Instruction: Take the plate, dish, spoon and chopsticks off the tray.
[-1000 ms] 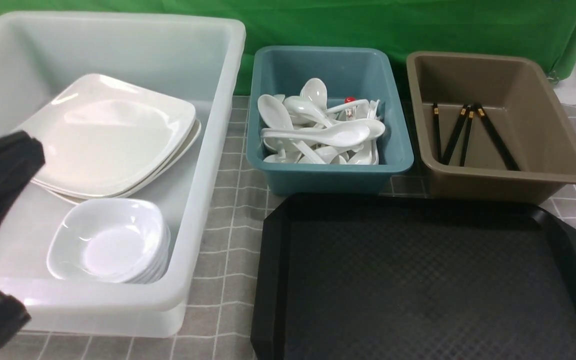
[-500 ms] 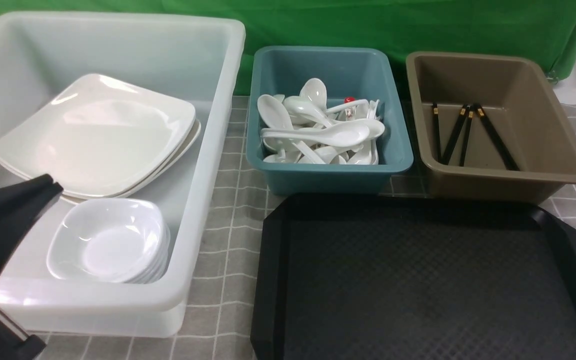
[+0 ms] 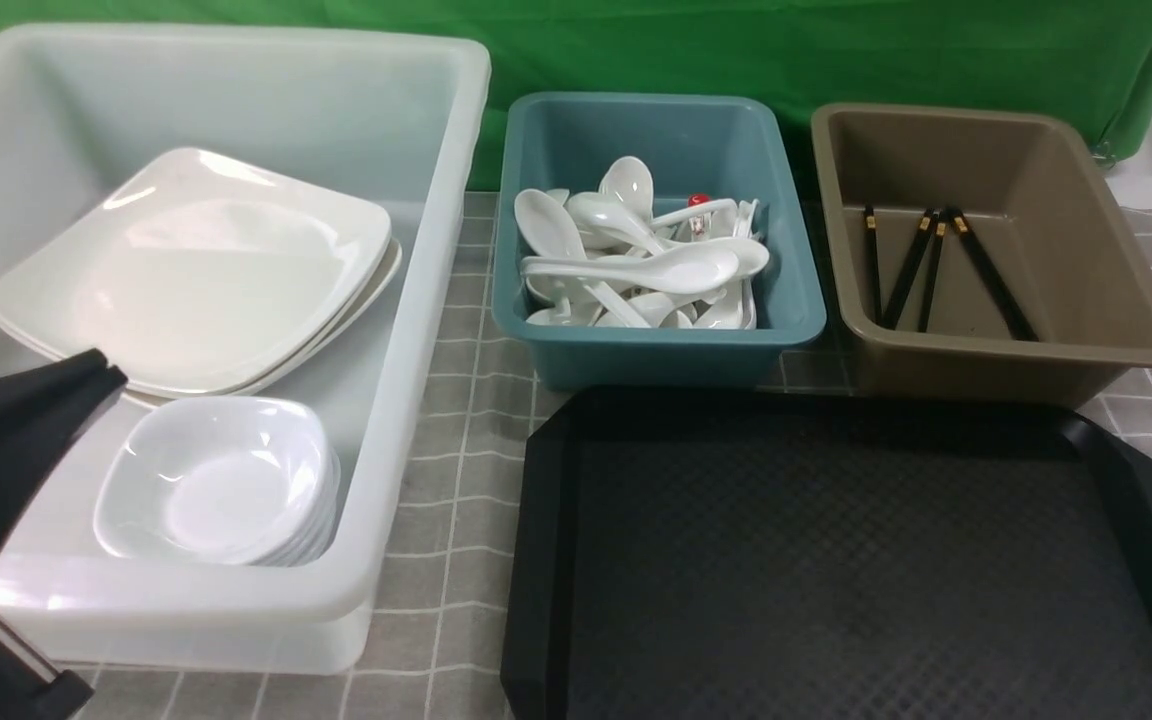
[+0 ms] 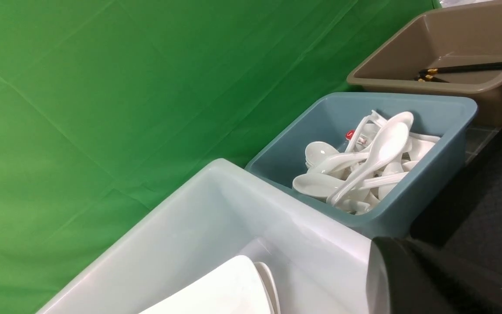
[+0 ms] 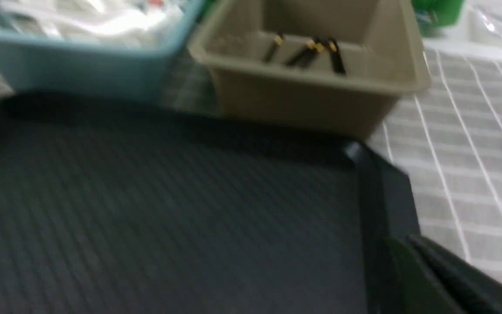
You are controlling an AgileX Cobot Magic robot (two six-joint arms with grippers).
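The black tray [image 3: 836,560] lies at the front right with nothing on its textured floor. A large white square plate [image 3: 196,270] tops a stack in the translucent bin, and a small white dish [image 3: 216,480] tops a stack in front of it. White spoons [image 3: 656,268] fill the teal tub. Several black chopsticks [image 3: 936,265] lie in the brown tub. My left gripper [image 3: 106,375] is shut and empty above the bin's front left corner, near the dishes. My right gripper [image 5: 408,244] is shut and empty over the tray's right rim; the front view does not show it.
The translucent white bin [image 3: 406,400] stands at the left, the teal tub [image 3: 656,350] in the middle and the brown tub [image 3: 1016,360] at the right, both just behind the tray. A grey checked cloth [image 3: 456,480] covers the table; a green backdrop hangs behind.
My left gripper has dropped lower and shifted slightly right over the bin's front left corner, then held still. My right gripper has also dropped lower.
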